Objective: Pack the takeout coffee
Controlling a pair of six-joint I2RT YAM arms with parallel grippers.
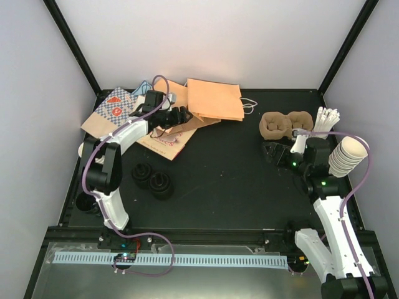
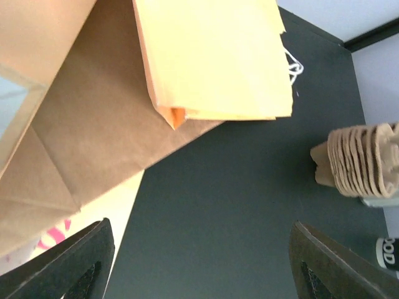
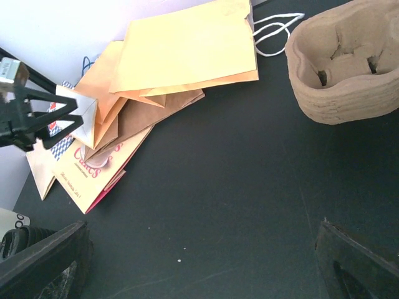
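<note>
A stack of brown moulded-pulp two-cup carriers (image 1: 285, 124) stands at the back right; it also shows in the right wrist view (image 3: 346, 68) and the left wrist view (image 2: 365, 162). No cup capped with a black lid is clearly visible. My left gripper (image 1: 182, 116) is open and empty, low over the paper bags (image 1: 215, 99) at the back left; in its wrist view (image 2: 199, 261) bare table lies between the fingers. My right gripper (image 1: 272, 152) is open and empty, just in front of the carriers, over bare table in its wrist view (image 3: 202, 261).
Several flat paper bags (image 3: 187, 50) overlap at the back left. Loose black lids (image 1: 153, 177) sit left of centre. A stack of lidless cream cups (image 1: 345, 156) and white utensils (image 1: 327, 117) are at the right edge. A dark round object (image 1: 84, 202) sits at the left edge.
</note>
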